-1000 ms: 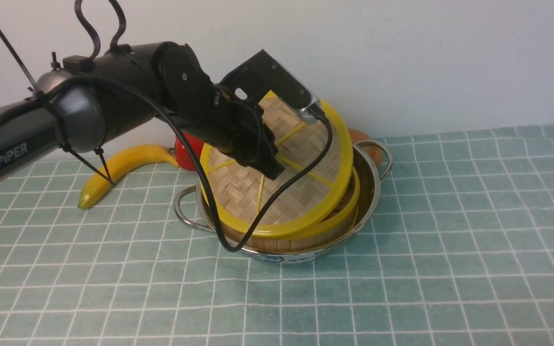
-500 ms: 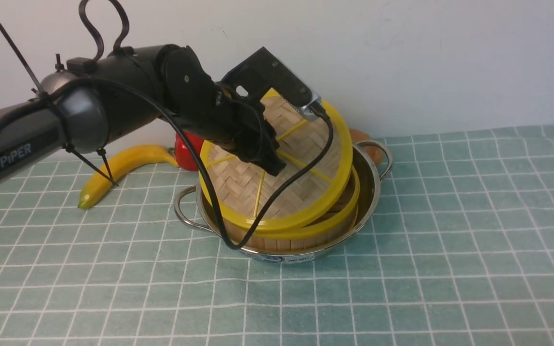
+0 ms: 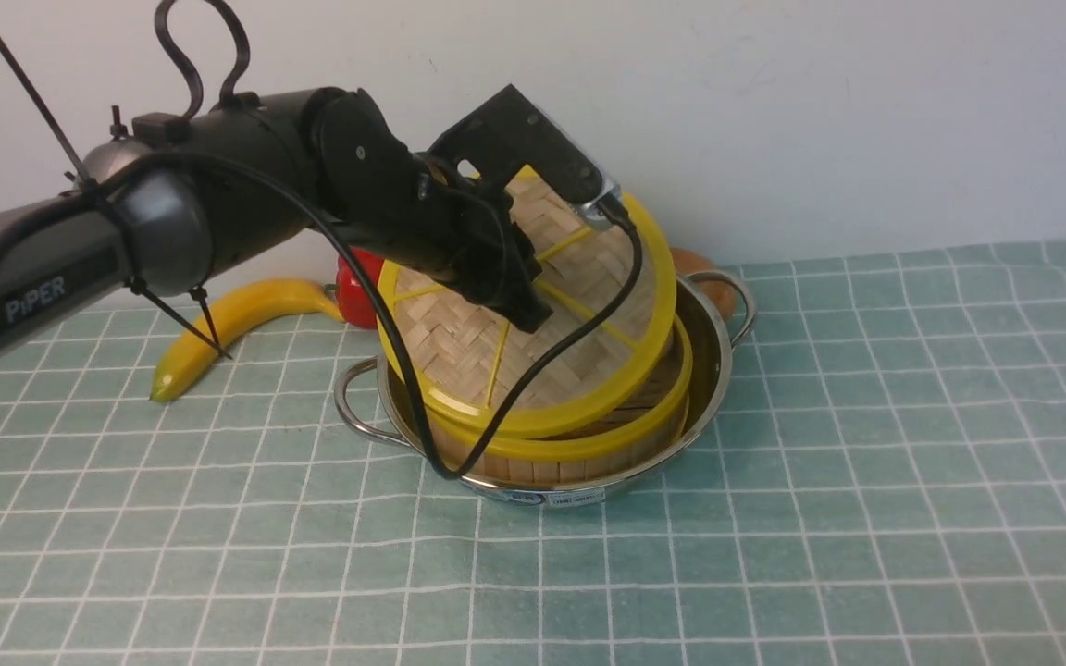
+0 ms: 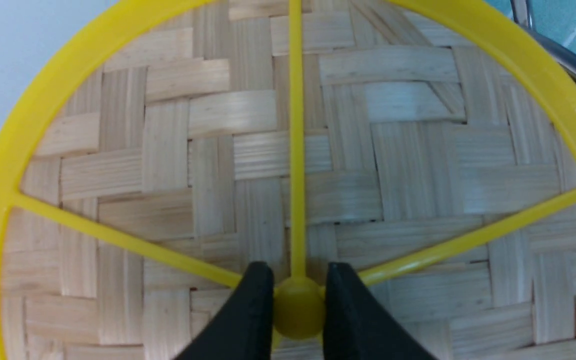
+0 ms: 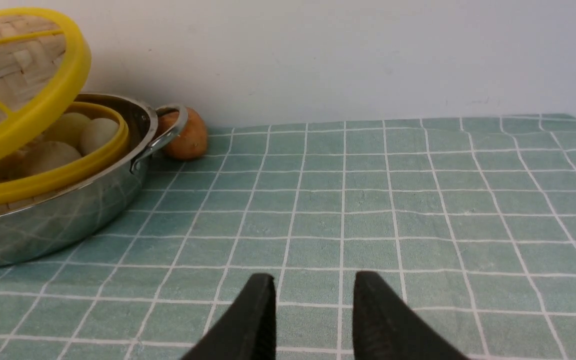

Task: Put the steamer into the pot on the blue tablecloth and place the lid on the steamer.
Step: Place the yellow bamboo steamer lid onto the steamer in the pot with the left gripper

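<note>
Raised slightly and drawn toward the robot's left over the past second, the lid (image 3: 459, 370) is shown steeply tilted above the steamer (image 3: 588, 450) — more of the steamer's yellow rim is now exposed at the near side. The lid's centre knob (image 4: 298, 312) is clamped between the jaws of the left tool (image 3: 526, 319). The steamer is already seated in the pot (image 3: 713, 370), which stands on the blue tablecloth (image 3: 820, 518) covering the desk. The right tool (image 5: 313, 300) is held low over the cloth, jaws parted, nothing between them. The first step is judged complete; the lid is yet to be levelled, centred and lowered — it is not seated
</note>
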You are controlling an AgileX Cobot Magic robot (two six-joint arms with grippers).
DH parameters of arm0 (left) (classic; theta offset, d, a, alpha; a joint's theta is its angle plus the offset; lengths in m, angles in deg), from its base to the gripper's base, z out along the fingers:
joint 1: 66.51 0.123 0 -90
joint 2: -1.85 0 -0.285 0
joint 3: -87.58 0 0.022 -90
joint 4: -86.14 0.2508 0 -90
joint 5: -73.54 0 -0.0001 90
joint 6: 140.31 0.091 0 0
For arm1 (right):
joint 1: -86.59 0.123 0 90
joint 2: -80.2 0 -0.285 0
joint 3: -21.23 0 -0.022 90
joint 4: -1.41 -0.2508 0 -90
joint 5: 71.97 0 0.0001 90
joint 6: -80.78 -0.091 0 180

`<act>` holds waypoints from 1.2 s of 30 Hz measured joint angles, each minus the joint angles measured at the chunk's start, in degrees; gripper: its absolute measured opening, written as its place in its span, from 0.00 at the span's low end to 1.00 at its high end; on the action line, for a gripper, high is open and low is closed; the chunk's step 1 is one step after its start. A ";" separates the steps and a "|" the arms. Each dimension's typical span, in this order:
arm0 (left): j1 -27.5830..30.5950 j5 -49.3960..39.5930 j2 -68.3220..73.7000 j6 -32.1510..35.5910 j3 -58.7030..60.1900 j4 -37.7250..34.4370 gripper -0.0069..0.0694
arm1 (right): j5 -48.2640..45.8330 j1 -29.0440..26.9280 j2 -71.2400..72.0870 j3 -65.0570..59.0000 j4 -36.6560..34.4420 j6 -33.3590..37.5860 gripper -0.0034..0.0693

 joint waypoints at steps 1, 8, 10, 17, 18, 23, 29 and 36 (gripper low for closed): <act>0.00 0.00 0.07 0.00 0.00 -0.05 0.25 | 0.00 0.00 0.00 0.00 0.00 0.00 0.38; 0.00 -0.23 0.07 0.05 0.00 -0.12 0.25 | 0.00 0.00 0.00 0.00 0.00 0.00 0.38; 0.00 -0.61 0.14 0.05 0.00 -0.12 0.25 | 0.00 0.00 0.00 0.00 0.00 0.00 0.38; 0.00 -0.82 1.32 0.44 0.00 -0.32 0.25 | 0.00 0.00 0.00 0.00 0.00 0.00 0.38; 0.00 -0.65 1.32 0.86 0.00 -0.32 0.25 | 0.00 0.00 0.00 0.00 0.00 0.00 0.38; 0.00 0.65 1.46 4.48 0.00 -1.89 0.25 | 0.00 0.00 0.00 0.00 0.00 0.00 0.38; 0.00 0.87 1.95 10.82 0.00 -7.98 0.25 | 0.00 0.00 0.00 0.00 0.00 0.00 0.38; 0.00 0.92 2.32 13.38 0.00 -10.59 0.25 | 0.00 0.00 0.00 0.00 0.00 0.00 0.38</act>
